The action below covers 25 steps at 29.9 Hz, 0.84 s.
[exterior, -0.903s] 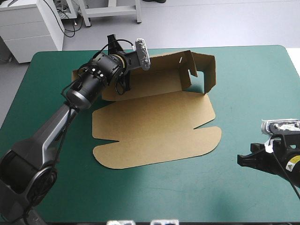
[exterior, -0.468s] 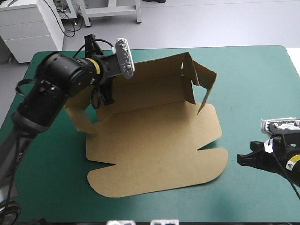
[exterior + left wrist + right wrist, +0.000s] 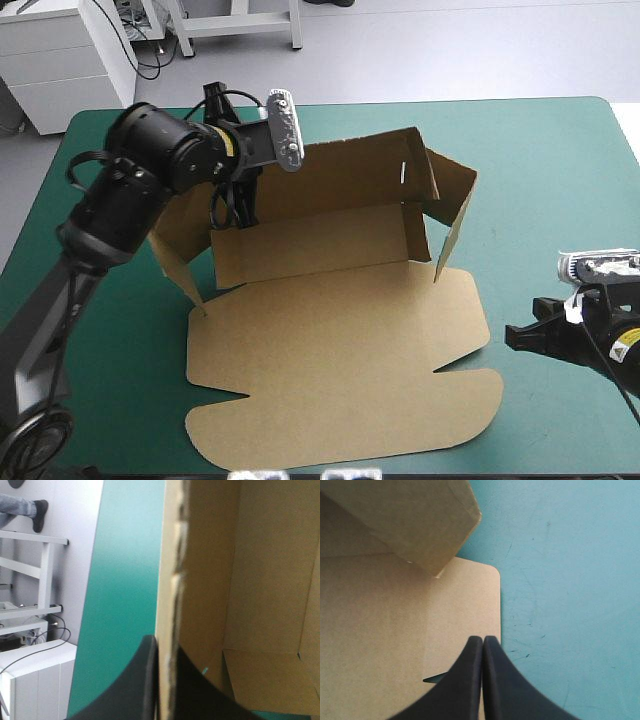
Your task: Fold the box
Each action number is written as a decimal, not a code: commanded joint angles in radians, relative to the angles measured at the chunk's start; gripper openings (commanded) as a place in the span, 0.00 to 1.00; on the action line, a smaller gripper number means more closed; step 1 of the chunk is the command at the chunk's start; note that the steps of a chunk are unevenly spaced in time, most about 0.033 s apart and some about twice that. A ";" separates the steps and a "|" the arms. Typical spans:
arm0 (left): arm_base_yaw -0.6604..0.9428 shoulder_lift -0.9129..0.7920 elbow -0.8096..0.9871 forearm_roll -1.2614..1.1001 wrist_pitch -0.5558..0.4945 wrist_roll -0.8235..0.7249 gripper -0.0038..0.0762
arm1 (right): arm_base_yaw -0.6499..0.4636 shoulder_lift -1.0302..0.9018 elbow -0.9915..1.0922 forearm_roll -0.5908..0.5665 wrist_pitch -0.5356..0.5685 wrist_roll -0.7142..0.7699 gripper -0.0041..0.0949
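Observation:
The brown box (image 3: 340,340) lies partly formed on the teal-green cover. Its back wall (image 3: 330,180) and right side wall (image 3: 455,215) stand raised, a left flap (image 3: 175,245) hangs outward, and the lid panel lies flat toward the front edge. My left gripper (image 3: 238,205) is at the back wall's left end. In the left wrist view, my left gripper (image 3: 165,680) is shut on the box, with the board's edge (image 3: 172,580) running between its fingers. My right gripper (image 3: 515,338) hovers well above the table's right, apart from the box. In the right wrist view, my right gripper (image 3: 482,640) is shut with nothing in it, and the lid's corner (image 3: 485,585) lies ahead.
Bare teal-green cover (image 3: 540,180) lies to the right of the box, between it and my right gripper. The lid's rounded front edge (image 3: 350,455) comes close to the table's front edge. The raised wall's corner (image 3: 410,520) looms ahead of my right gripper.
The left gripper has dragged the box toward the front edge and a little right. The back wall stands more upright and the left flap has lifted. The right arm has not moved.

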 commanded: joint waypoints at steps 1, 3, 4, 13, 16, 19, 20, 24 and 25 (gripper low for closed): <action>-0.006 0.029 -0.029 0.005 -0.068 -0.026 0.04 | -0.001 0.001 -0.021 0.018 -0.068 0.002 0.03; -0.006 0.065 -0.029 0.005 -0.068 -0.026 0.04 | -0.001 0.001 -0.021 0.018 -0.073 0.010 0.03; -0.006 0.082 -0.029 0.001 -0.068 -0.028 0.04 | -0.001 0.001 -0.021 0.020 -0.081 0.015 0.03; -0.006 0.115 -0.011 0.058 -0.172 -0.052 0.04 | -0.001 0.001 -0.021 0.027 -0.117 0.031 0.03; -0.006 0.115 0.026 0.068 -0.212 -0.054 0.04 | -0.001 0.001 -0.021 0.037 -0.136 0.033 0.03; -0.006 0.115 0.073 0.076 -0.240 -0.065 0.04 | -0.001 0.001 -0.021 0.052 -0.147 0.033 0.03; -0.006 0.115 0.092 0.081 -0.244 -0.072 0.04 | -0.001 0.001 -0.021 0.052 -0.147 0.033 0.03; -0.008 0.115 0.166 0.092 -0.283 -0.112 0.04 | -0.001 0.001 -0.021 0.052 -0.147 0.033 0.03; -0.008 0.115 0.187 0.095 -0.296 -0.120 0.04 | -0.001 0.001 -0.021 0.052 -0.147 0.033 0.03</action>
